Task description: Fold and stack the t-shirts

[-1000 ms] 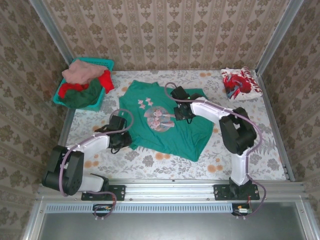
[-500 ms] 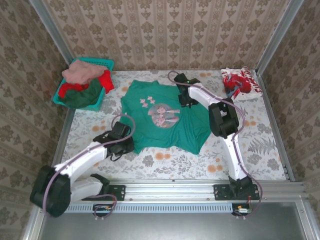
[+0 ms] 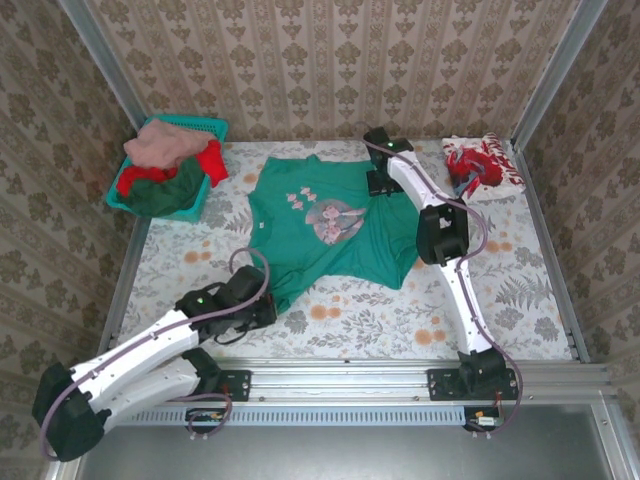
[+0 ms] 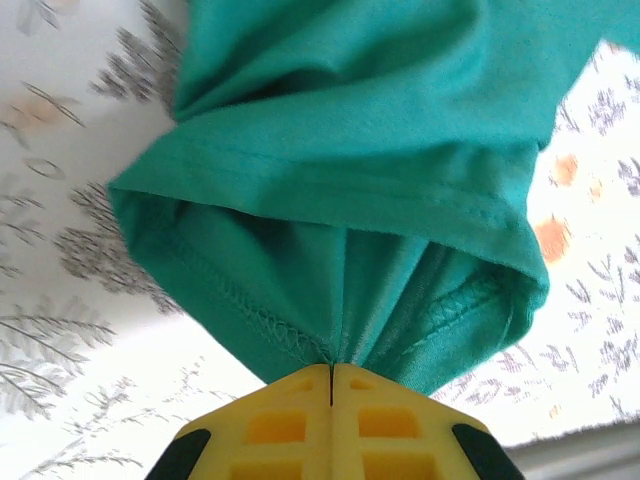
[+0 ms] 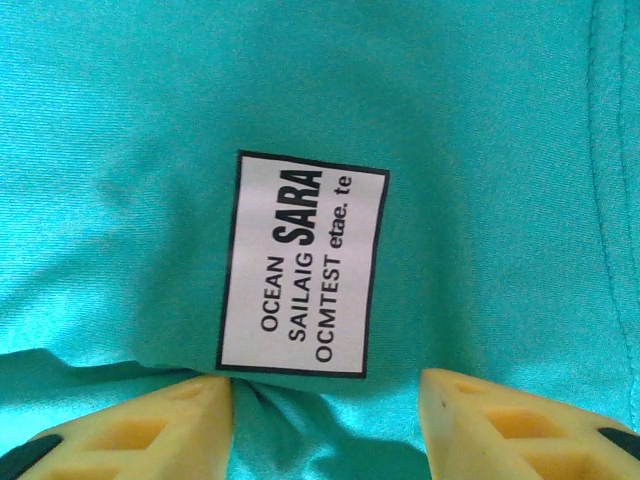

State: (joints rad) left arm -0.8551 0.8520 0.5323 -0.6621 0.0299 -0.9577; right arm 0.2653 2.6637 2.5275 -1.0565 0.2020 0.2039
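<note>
A teal-green t-shirt with a pale pinkish print lies spread on the floral table. My left gripper is at its near-left corner. In the left wrist view the yellow jaws of the left gripper are shut on the bunched hem of the teal-green t-shirt. My right gripper is at the shirt's far right edge. The right gripper stands open over the cloth, with a small fold between its fingers and a white label just beyond them. A folded red-and-white t-shirt lies at the far right.
A teal mesh basket at the far left holds salmon-pink, red and dark green shirts. Wallpapered walls with metal frames close in the table on three sides. A metal rail runs along the near edge.
The left gripper drew back toward the near edge with the hem corner. The right gripper moved toward the far edge and its jaws opened wider. The shirt shifted slightly right.
</note>
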